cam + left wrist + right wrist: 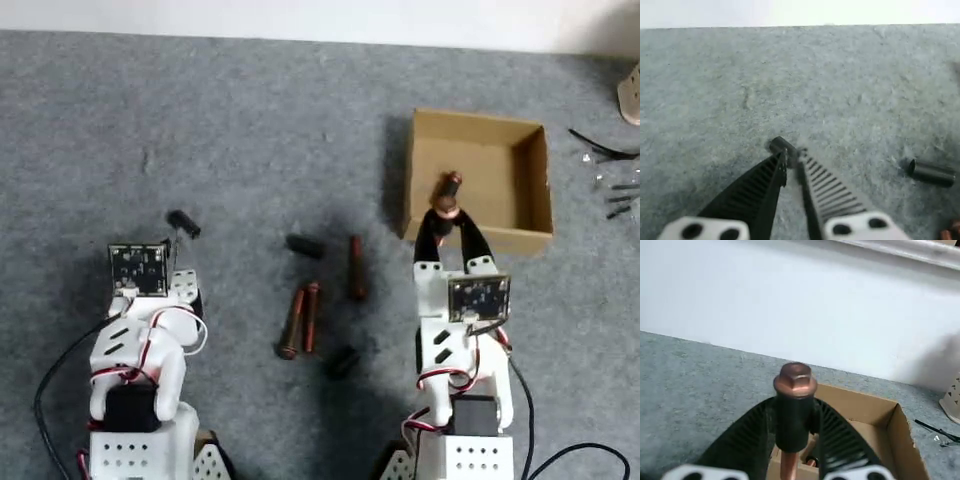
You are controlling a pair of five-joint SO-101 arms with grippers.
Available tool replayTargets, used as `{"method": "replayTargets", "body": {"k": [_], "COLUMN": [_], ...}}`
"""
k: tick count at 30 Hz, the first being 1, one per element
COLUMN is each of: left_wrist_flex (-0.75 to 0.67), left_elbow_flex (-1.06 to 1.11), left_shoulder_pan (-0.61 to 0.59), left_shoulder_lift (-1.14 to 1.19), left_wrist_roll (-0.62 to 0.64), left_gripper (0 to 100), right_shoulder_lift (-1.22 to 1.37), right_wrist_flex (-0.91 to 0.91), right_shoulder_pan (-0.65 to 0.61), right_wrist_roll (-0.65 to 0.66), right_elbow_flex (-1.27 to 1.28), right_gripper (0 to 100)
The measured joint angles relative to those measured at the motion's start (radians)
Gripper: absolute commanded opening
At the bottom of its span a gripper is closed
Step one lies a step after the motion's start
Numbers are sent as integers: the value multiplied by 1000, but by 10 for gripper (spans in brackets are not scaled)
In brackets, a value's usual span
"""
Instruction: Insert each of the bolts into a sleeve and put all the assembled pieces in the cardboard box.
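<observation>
My right gripper (447, 215) is shut on an assembled piece (792, 410), a copper bolt inside a black sleeve, held upright above the near wall of the cardboard box (530, 185). The box's inner wall (860, 405) rises behind the piece. My left gripper (791, 159) hangs over the grey mat, its fingertips closing above a black sleeve (781, 146) that lies at the left (183, 222). Loose between the arms are a black sleeve (305, 245), a single bolt (356, 267), a pair of bolts (301, 320) and another sleeve (342, 362).
Small screws and black ties (612, 190) lie right of the box, and a white object (630, 95) sits at the far right edge. A loose sleeve (931, 172) lies off to one side of my left gripper. Open grey mat stretches across the back left.
</observation>
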Motion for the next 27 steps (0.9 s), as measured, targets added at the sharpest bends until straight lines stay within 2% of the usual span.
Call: {"method": "replayTargets", "body": {"k": [5, 8, 12, 20, 27], "left_wrist_flex": [0, 0, 0, -55, -83], "left_elbow_flex": [0, 8, 15, 66, 71], "left_shoulder_pan": [0, 0, 0, 25, 25], "left_shoulder_lift": [0, 0, 0, 0, 2], "left_wrist_roll": [0, 0, -6, -9, -9], "left_gripper": [7, 7, 7, 7, 7], "right_shoulder_lift": [146, 361, 743, 1534, 1989], "right_wrist_flex": [-6, -46, -75, -38, 101], "right_shoulder_pan": [-2, 6, 0, 114, 166], "right_wrist_roll": [0, 0, -6, -321, -470], "right_elbow_flex": [-14, -109, -362, -990, -1352], "right_gripper": [6, 6, 6, 6, 6]}}
